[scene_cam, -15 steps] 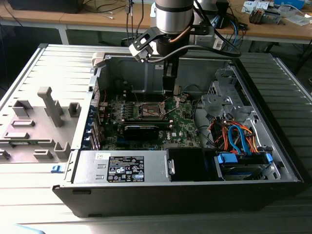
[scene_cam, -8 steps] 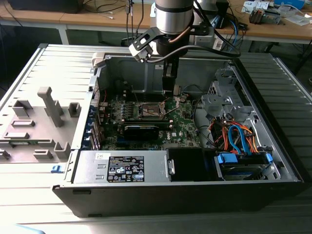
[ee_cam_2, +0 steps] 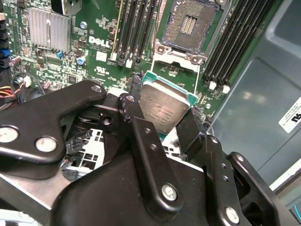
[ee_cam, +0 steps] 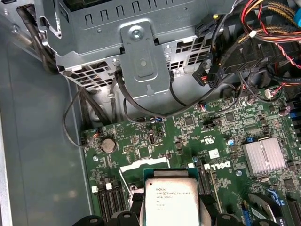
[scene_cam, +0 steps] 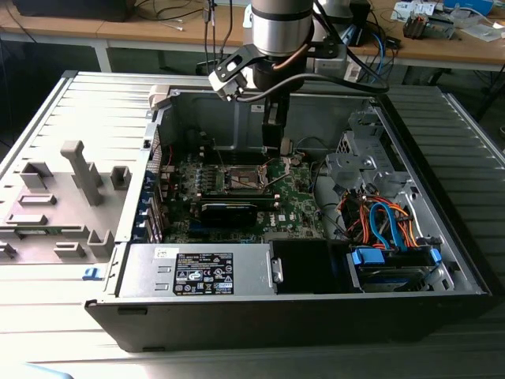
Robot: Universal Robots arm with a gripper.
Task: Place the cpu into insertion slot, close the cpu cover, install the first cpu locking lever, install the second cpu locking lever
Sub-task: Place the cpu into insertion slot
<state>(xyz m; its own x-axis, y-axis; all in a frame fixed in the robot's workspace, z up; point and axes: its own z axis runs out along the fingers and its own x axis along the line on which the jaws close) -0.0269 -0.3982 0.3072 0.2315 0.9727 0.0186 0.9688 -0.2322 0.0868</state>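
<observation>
Step one, placement, is in hand. The cpu is clamped by its edges in the gripper, over the motherboard and apart from the open insertion slot at the exterior view's centre. Its metal face is turned toward the wrist cameras. It is nearly square, so no long axis can be told. Squaring over the slot is judged necessary.

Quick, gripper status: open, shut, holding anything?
The gripper is shut on the cpu, not yet in the socket, which is empty.
</observation>
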